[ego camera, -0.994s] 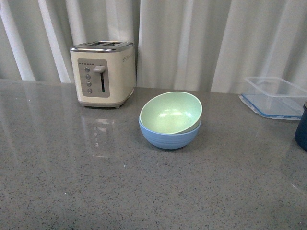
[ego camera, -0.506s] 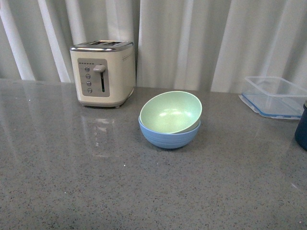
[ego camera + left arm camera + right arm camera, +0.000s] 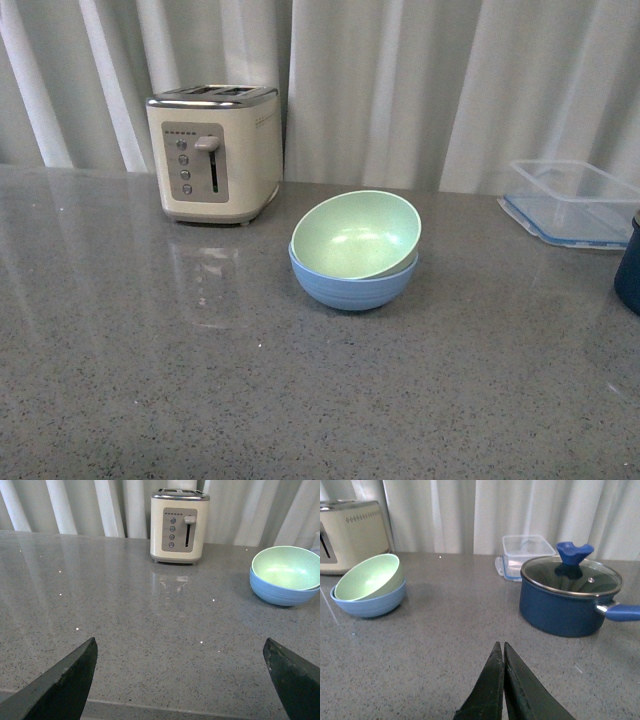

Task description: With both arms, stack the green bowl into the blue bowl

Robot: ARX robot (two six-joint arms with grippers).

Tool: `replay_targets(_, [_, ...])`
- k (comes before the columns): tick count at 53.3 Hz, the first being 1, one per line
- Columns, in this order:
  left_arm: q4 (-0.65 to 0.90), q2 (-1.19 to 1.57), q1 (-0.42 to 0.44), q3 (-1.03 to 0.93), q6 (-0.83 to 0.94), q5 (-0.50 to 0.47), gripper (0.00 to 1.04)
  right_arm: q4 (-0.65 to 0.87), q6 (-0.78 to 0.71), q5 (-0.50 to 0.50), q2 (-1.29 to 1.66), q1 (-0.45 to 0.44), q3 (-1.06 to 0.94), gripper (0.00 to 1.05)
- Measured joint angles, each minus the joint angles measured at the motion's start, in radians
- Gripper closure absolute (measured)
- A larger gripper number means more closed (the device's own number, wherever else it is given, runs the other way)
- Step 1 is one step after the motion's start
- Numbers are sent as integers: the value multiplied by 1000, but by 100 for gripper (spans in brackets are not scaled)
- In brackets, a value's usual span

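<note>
Green bowl [image 3: 356, 234] tilts inside blue bowl [image 3: 352, 286], toaster [image 3: 213, 152] behind.

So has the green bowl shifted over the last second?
No. The green bowl sits tilted in the blue bowl, same spot relative to the toaster.

green bowl [image 3: 356, 236] — in blue bowl [image 3: 352, 286]

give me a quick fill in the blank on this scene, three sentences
1. The green bowl sits tilted inside the ____ bowl.
2. The left end effector is ____, its fingers wide apart.
3. The cream toaster stands in front of a ____.

Missing words: blue; open; curtain
</note>
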Motion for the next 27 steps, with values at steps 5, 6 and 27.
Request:
replay_targets(5, [0, 0, 0, 0, 0, -1, 7, -116, -2, -2, -109, 0, 0, 91])
replay_targets(6, [0, 0, 0, 0, 0, 0, 7, -116, -2, -2, -119, 0, 0, 87])
replay_targets(27, [0, 0, 0, 0, 0, 0, 7, -121, -2, -2, -125, 0, 0, 25])
